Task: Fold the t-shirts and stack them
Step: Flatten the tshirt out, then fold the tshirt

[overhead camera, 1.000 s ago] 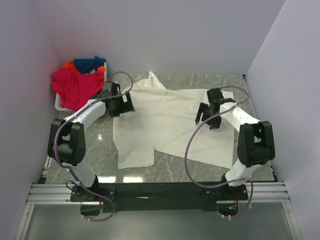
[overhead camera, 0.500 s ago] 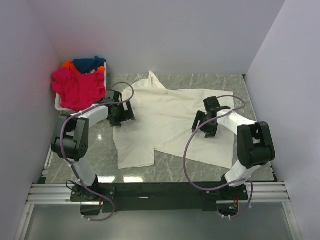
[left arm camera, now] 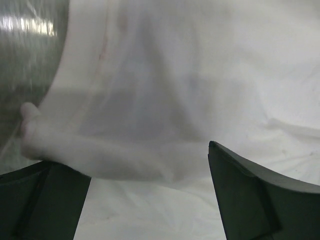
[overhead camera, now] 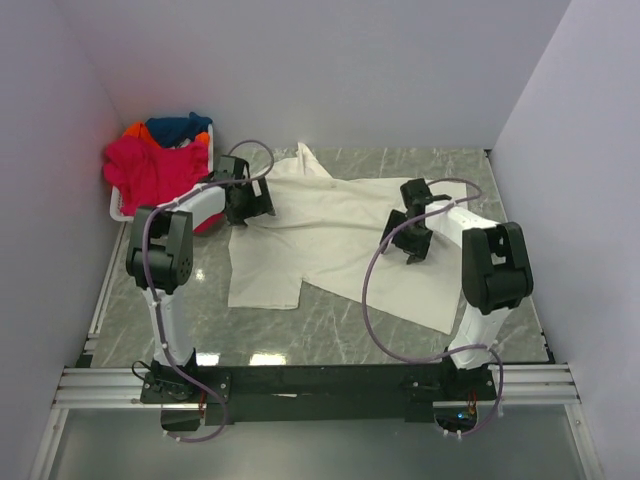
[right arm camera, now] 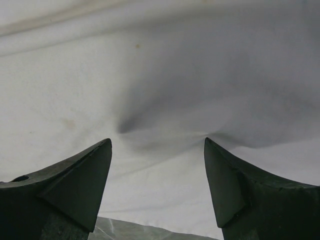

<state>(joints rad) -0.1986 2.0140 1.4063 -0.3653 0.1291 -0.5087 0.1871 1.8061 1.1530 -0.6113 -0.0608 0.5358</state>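
Left wrist view gives us the left gripper [left arm camera: 130, 155] with its two dark fingers [left arm camera: 250, 195] set wide apart and nothing clamped between them. A soft rolled edge of the cream t-shirt [left arm camera: 200, 75] lies across the gap, just above the finger on the left of the picture. Past this edge we see a strip of the shiny table [left arm camera: 25, 60].

At the right wrist, the right gripper [right arm camera: 157, 141] is also spread wide, low over the same cream cloth. The cloth makes a small dark pucker between the two tips. We cannot tell if the tips really touch it.

From the top view we see the left gripper [overhead camera: 250, 200] at the far left edge of the cream t-shirt [overhead camera: 320, 235], and the right gripper [overhead camera: 408, 235] over its right half. The shirt lies spread out in the middle of the grey marble table [overhead camera: 200, 290], with some wrinkles and one part pointing to the far wall.

In the far left corner stands the white basket [overhead camera: 115, 212]. The pink t-shirt [overhead camera: 150, 175] is piled in it and hangs over its rim. Behind it are the dark blue t-shirt [overhead camera: 178, 128] and the orange t-shirt [overhead camera: 133, 130].
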